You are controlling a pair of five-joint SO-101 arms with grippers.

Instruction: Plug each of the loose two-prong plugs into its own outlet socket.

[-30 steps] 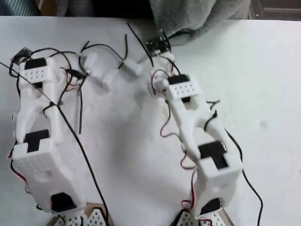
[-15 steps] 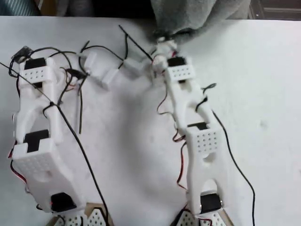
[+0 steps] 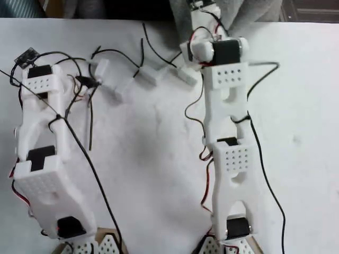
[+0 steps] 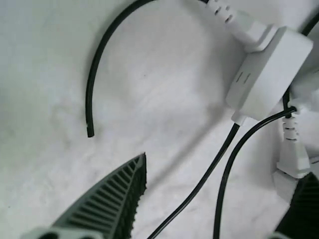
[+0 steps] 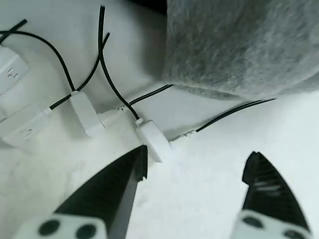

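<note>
No writing, label, brand, number or sign can be read anywhere in these views. The nearest thing to a mark is a pair of short dark slots on the face of the white rectangular plastic outlet block (image 4: 271, 67), and they spell nothing.

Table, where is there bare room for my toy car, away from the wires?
The widest bare stretch of table lies beyond the right arm, toward the table's side edge. A smaller patch sits between that arm and the left arm. The far side is crowded, where outlet blocks and black cords tangle.
</note>
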